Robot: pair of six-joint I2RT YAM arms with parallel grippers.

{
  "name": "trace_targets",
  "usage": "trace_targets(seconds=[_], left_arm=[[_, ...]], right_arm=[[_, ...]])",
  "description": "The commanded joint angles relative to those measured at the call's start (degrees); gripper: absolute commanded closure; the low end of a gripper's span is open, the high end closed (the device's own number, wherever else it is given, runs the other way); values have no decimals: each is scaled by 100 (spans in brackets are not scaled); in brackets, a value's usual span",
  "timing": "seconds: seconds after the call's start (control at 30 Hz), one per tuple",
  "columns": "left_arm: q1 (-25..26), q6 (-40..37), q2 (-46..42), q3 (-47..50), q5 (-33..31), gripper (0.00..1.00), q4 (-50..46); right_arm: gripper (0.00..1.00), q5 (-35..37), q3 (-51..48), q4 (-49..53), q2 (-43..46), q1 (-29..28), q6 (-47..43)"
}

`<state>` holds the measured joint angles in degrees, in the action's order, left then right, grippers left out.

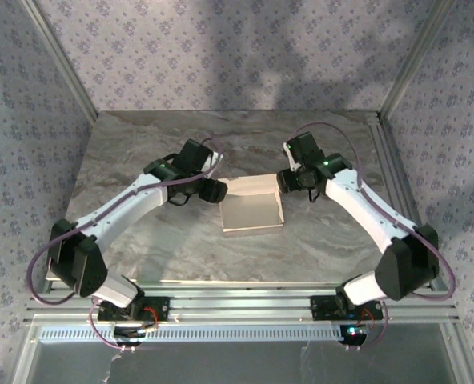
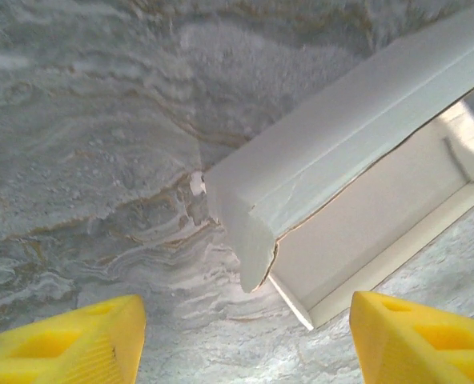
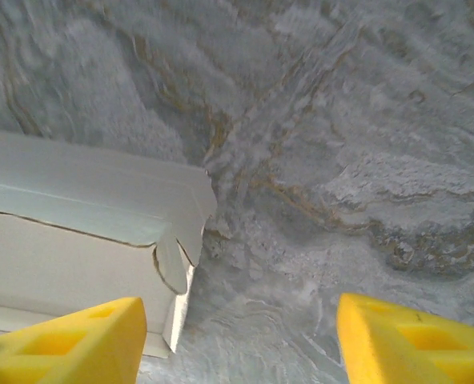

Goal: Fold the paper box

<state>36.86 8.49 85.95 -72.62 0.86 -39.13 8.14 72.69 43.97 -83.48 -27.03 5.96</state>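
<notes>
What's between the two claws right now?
The paper box, lying on the marble table. The top view shows it between the left claw and the right claw, both open.

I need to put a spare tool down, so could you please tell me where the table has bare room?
The grey marbled table is bare between the white cardboard paper box and the back wall, and between box and near aluminium rail. Crowded at the box's sides, flanked by left gripper and right gripper.
</notes>
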Motion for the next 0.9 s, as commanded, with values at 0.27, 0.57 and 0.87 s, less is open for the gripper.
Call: trace_targets(seconds=[0.27, 0.57, 0.87], left_arm=[[65, 903, -27, 550, -296, 42, 1116], [75, 1487, 152, 695, -330, 55, 1366], [75, 1771, 131, 1136, -482, 65, 1995]], right_arm=[[52, -716, 79, -598, -510, 67, -41], [70, -804, -10, -854, -704, 24, 285], [83, -728, -292, -1127, -719, 23, 504]])
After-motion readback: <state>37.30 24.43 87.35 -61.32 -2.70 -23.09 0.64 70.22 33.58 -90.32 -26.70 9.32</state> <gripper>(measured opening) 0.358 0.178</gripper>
